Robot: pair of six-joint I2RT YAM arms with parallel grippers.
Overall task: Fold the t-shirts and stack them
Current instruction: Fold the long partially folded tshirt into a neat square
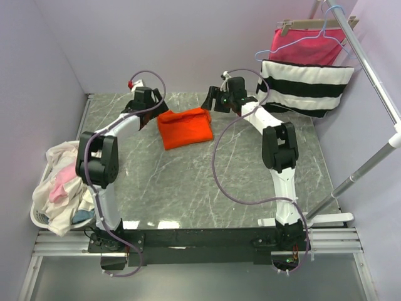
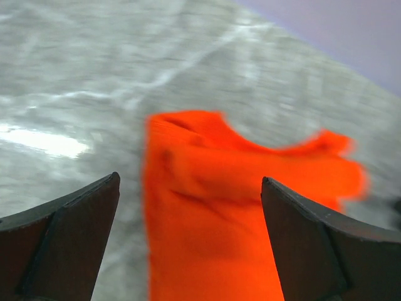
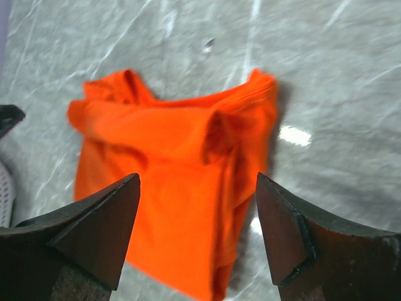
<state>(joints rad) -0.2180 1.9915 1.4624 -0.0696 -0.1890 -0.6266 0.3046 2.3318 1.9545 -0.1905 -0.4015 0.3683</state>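
A bright orange-red t-shirt [image 1: 184,128] lies folded into a rough rectangle on the grey marble table [image 1: 188,182], toward the back. My left gripper [image 1: 152,100] hovers at its back left corner, open, with the shirt [image 2: 232,207] lying below its spread jaws, untouched. My right gripper [image 1: 216,100] hangs at the shirt's back right corner, also open, and the shirt [image 3: 182,188] shows loose between its jaws. Cream-white and pale pink t-shirts [image 1: 59,185] sit piled in a white basket [image 1: 39,216] at the table's left edge.
A pink cloth hangs on a hanger from a metal rack [image 1: 369,69] at the back right, with a separate cloth with broad black and white stripes just below it. Purple walls close in the back and left sides.
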